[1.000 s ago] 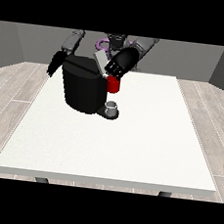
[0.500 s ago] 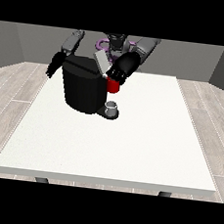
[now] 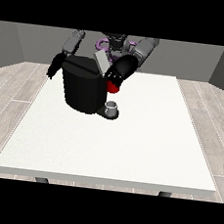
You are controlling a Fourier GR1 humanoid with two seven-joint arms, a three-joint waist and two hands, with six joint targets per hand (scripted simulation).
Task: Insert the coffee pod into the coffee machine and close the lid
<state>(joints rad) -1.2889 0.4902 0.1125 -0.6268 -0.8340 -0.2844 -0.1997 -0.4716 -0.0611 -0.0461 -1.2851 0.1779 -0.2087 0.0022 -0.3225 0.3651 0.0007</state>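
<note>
The black coffee machine point(image 3: 84, 90) stands at the table's far left part. Its grey lid point(image 3: 101, 61) is tilted up above the top. The hand at the view's right point(image 3: 117, 73) is right beside the lid's edge, over the machine's front right corner. Just below that hand is a red thing at the machine point(image 3: 113, 87). A small grey thing point(image 3: 112, 107) sits on the machine's base, under the red thing. The hand at the view's left point(image 3: 55, 68) hangs beside the machine's left side with relaxed fingers, holding nothing.
The white table point(image 3: 129, 150) stretches from the machine towards the camera and to the right. The robot's torso point(image 3: 114, 40) is behind the machine at the table's far edge.
The hand at the view's right has come down a little beside the lid, and the grey lid sits as high as a second ago. The other hand has barely moved.
</note>
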